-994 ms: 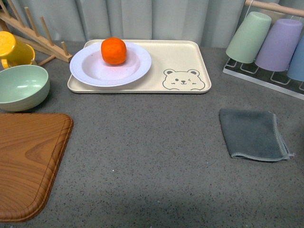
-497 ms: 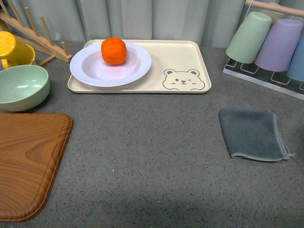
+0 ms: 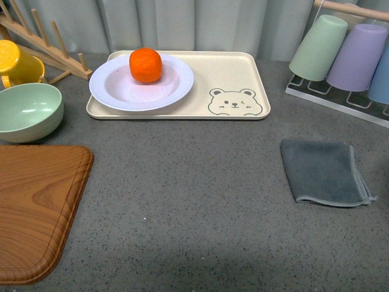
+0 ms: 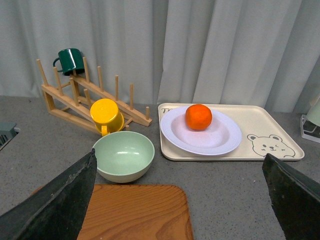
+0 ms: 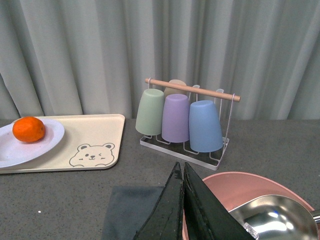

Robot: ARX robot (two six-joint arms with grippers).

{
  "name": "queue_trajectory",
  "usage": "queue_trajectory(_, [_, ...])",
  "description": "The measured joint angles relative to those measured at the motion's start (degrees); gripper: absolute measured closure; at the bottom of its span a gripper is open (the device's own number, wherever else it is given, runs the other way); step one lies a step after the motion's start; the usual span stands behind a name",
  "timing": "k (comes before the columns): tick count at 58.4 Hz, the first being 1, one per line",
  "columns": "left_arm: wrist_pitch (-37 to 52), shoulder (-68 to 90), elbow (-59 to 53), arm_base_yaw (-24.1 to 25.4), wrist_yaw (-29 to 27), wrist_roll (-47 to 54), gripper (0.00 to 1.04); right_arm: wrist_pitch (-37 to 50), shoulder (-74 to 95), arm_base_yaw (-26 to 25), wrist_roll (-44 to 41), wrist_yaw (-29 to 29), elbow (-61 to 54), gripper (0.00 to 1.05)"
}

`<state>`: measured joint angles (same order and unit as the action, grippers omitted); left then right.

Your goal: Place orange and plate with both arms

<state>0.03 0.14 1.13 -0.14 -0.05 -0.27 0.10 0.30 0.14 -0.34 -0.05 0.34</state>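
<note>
The orange [image 3: 146,65] sits in the white ridged plate [image 3: 115,91], which rests on the left part of the beige bear tray [image 3: 243,79] at the back of the counter. Neither arm shows in the front view. In the left wrist view the orange [image 4: 198,116] lies in the plate [image 4: 220,145], far ahead of my left gripper [image 4: 180,200], whose jaws stand wide open and empty. In the right wrist view the orange [image 5: 28,129] and plate [image 5: 15,152] are far off; my right gripper [image 5: 182,172] is shut and empty.
A pale green bowl [image 3: 27,111], a yellow cup [image 3: 18,62] on a wooden rack [image 3: 55,45] and a wooden board [image 3: 33,207] stand at left. A grey cloth [image 3: 322,171] and a cup rack [image 3: 340,58] are at right. A pink dish [image 5: 235,190] holds a steel bowl [image 5: 275,217].
</note>
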Motion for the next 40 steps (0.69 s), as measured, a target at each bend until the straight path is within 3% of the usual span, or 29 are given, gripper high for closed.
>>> queue_trajectory(3, [0.0, -0.02, 0.02, 0.0, 0.0, 0.02, 0.07, -0.02, 0.0, 0.0, -0.04, 0.0, 0.0, 1.04])
queue_trajectory(7, [0.0, -0.02, 0.0, 0.0, 0.0, 0.0, 0.07, -0.02, -0.04, 0.0, -0.02, 0.0, 0.0, 0.93])
queue_trajectory(26, [0.0, -0.02, 0.0, 0.0, 0.0, 0.02, 0.07, -0.02, -0.04, 0.0, -0.02, 0.0, 0.0, 0.34])
queue_trajectory(32, [0.0, -0.02, 0.0, 0.0, 0.0, 0.02, 0.07, -0.02, -0.04, 0.0, 0.0, 0.0, 0.0, 0.09])
queue_trajectory(40, [0.0, -0.02, 0.0, 0.0, 0.0, 0.0, 0.07, -0.02, -0.04, 0.0, 0.13, 0.0, 0.0, 0.1])
